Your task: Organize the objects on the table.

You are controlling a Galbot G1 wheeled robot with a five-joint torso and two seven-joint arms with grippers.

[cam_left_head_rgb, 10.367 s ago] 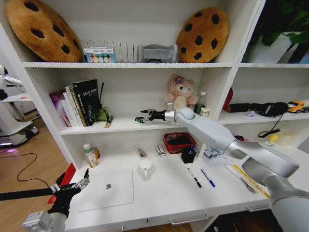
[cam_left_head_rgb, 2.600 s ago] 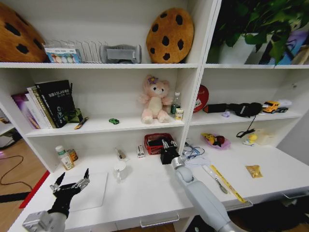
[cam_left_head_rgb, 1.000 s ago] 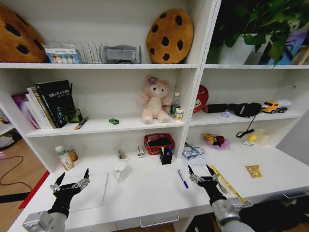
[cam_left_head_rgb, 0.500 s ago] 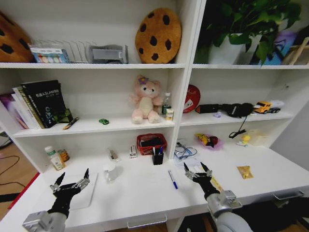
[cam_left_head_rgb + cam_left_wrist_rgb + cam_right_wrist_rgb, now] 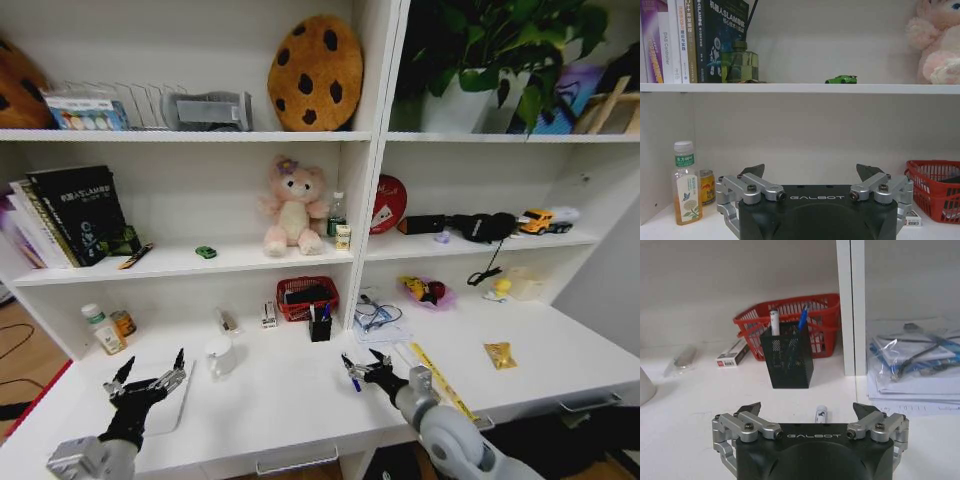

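A blue pen [image 5: 350,378] lies on the white table [image 5: 280,395], in front of a black mesh pen holder [image 5: 320,326] that holds a white and a blue pen. My right gripper [image 5: 368,368] hovers open right at this pen; in the right wrist view the pen's tip [image 5: 820,413] shows between the spread fingers of that gripper [image 5: 807,408], with the holder [image 5: 789,360] behind. My left gripper [image 5: 145,385] stands open over the silver laptop [image 5: 175,410]. The green toy car [image 5: 206,252] sits on the shelf, and it also appears in the left wrist view [image 5: 841,79] above that gripper [image 5: 810,170].
A red mesh basket [image 5: 307,297] stands behind the holder against the shelf back. A yellow ruler [image 5: 435,380] lies right of my right gripper. A white cup [image 5: 218,355], a bottle [image 5: 96,328] and a small jar stand at the left. Papers [image 5: 912,365] lie by the shelf post.
The camera has swung right, shifting the scene left. My right gripper has moved left across the table to the blue pen. The left gripper has stayed over the laptop.
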